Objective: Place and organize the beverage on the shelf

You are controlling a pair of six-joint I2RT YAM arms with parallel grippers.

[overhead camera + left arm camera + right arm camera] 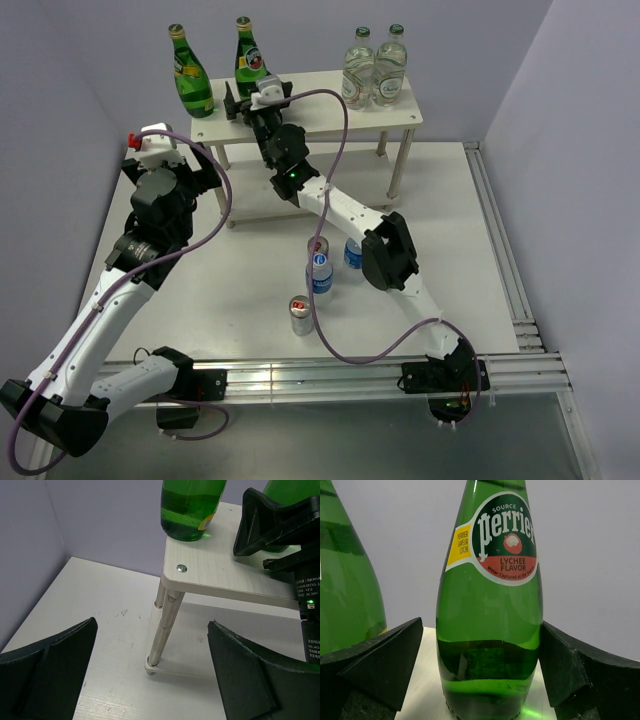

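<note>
The white shelf (320,112) stands at the back. Two green bottles stand on its top board at the left: one (190,78) apart, the other (249,58) between the fingers of my right gripper (250,98). In the right wrist view this bottle (490,605) stands upright on the board, and the right gripper (480,675) is open around it with a gap on the left. My left gripper (152,680) is open and empty, raised by the shelf's front left leg (165,625). Two water bottles (320,272) (353,252) and two cans (318,246) (301,314) stand on the table.
Two clear glass bottles with green caps (373,70) stand at the right end of the top board. The right arm's cable (340,130) loops over the shelf. A metal rail (350,372) runs along the near table edge. Walls close in at left and right.
</note>
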